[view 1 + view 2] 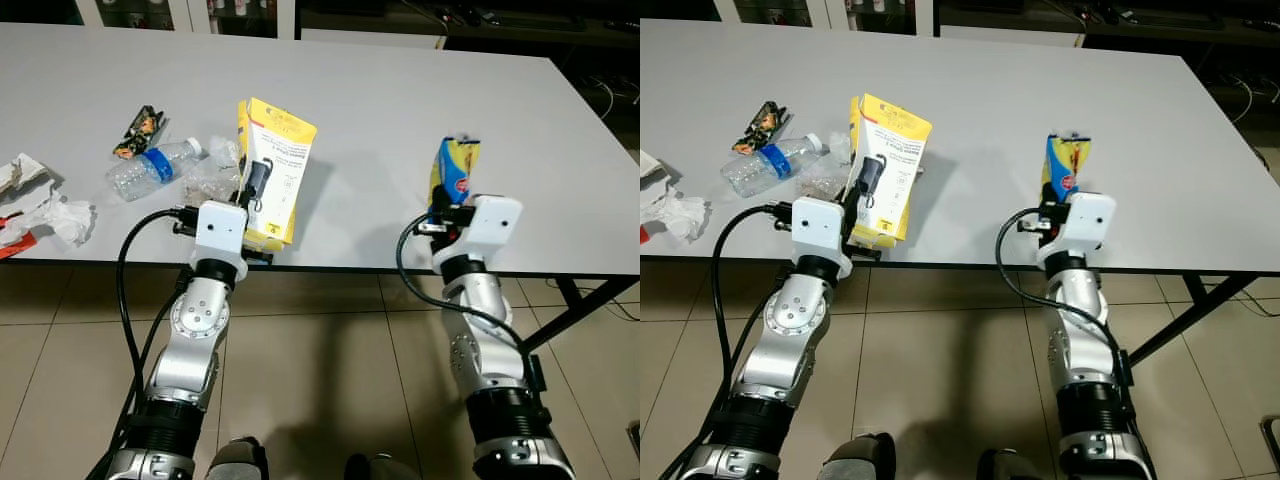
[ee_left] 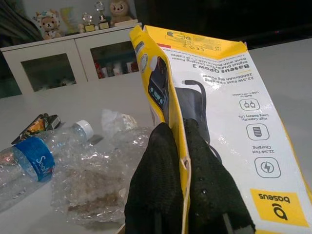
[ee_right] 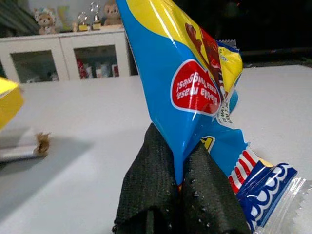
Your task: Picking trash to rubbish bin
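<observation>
- Pincer grips first: my left pincer (image 2: 187, 195) is clamped on the yellow box (image 1: 275, 165), my right pincer (image 3: 183, 195) on the blue snack wrapper (image 1: 455, 170), both above the counter (image 1: 400, 110) edge.
- I'd carry both steadily; I see no bin.

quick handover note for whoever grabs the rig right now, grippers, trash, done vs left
Left gripper: shut on the yellow box, held upright at the table's near edge.
Right gripper: shut on the blue snack wrapper, also lifted.
On the table: plastic bottle, bubble wrap, dark wrapper, crumpled paper.
Done: two pieces gripped.
Left: find the bin, drop both, return for the rest.
</observation>
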`<state>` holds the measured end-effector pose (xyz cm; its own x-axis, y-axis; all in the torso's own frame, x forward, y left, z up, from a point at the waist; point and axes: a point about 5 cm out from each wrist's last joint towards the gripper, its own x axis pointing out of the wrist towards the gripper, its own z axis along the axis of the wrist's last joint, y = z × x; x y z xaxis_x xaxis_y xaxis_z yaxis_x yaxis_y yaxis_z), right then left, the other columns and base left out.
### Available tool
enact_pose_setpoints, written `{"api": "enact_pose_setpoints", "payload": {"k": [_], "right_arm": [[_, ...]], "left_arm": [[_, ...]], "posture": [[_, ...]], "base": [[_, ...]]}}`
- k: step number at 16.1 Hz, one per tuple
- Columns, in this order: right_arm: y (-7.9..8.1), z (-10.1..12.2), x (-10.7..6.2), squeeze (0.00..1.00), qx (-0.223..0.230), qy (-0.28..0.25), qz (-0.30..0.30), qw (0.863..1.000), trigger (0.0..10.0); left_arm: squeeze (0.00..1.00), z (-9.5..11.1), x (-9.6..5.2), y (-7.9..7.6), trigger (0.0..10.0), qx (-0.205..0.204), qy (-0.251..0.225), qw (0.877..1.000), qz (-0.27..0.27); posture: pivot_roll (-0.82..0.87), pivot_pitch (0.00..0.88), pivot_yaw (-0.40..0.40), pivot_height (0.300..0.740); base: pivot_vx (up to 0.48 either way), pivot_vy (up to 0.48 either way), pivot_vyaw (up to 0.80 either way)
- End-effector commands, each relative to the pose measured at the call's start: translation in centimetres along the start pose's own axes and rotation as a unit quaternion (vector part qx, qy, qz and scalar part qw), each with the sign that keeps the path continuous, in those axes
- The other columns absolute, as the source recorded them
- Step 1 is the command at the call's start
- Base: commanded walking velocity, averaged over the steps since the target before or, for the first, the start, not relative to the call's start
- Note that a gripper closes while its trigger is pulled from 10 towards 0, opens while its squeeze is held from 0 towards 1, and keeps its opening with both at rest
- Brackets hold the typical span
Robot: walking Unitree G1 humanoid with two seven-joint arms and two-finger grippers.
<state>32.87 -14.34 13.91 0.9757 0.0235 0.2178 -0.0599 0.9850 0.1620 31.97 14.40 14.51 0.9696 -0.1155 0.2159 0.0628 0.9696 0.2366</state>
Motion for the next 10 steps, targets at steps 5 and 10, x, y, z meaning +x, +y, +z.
{"api": "enact_pose_setpoints", "payload": {"k": [5, 10], "right_arm": [[-0.07, -0.17, -0.39, 0.0, 0.0, 0.01, -0.005, 1.0, 10.0], [0.08, -0.44, -0.54, 0.0, 0.001, 0.017, -0.002, 1.0, 10.0]], "left_arm": [[0.0, 0.33, -0.17, -0.69, 10.0, 0.005, -0.006, 1.0, -0.012], [0.0, 0.33, -0.26, -0.77, 10.0, 0.004, -0.007, 1.0, -0.012]], "posture": [[0.02, 0.107, -0.043, 0.74], [0.02, 0.093, -0.05, 0.74]], "base": [[0.0, 0.0, 0.0], [0.0, 0.0, 0.0]]}}
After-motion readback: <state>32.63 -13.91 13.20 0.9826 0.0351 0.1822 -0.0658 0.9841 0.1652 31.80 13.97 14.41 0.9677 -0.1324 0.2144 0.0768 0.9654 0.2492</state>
